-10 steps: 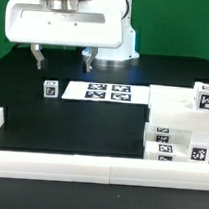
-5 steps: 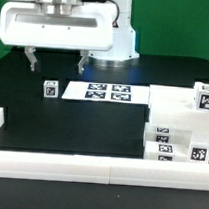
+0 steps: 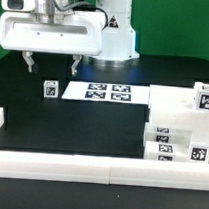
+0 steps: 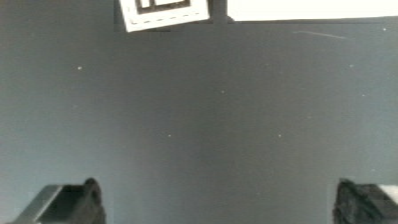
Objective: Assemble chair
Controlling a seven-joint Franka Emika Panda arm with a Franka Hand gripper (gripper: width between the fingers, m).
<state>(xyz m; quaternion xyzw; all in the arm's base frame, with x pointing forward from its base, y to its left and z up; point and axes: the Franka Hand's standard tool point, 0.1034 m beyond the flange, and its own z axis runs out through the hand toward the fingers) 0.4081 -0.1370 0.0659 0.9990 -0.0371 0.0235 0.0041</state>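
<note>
My gripper [image 3: 52, 62] hangs spread wide and empty above the matte black table [image 3: 51, 119], its two dark fingers pointing down. Just beyond it lie a small white tagged cube [image 3: 50, 88] and the flat marker board [image 3: 107, 92]. The boxy white plastic chair parts [image 3: 181, 127], stacked and carrying black-and-white square tags, sit well apart from my fingers.

No words, numbers or brand names could be read. Only black-and-white square tags were seen: four on the marker board [image 3: 107, 92], one on a small cube [image 3: 50, 88] at its 9 o'clock, several on the chair parts [image 3: 181, 127].
</note>
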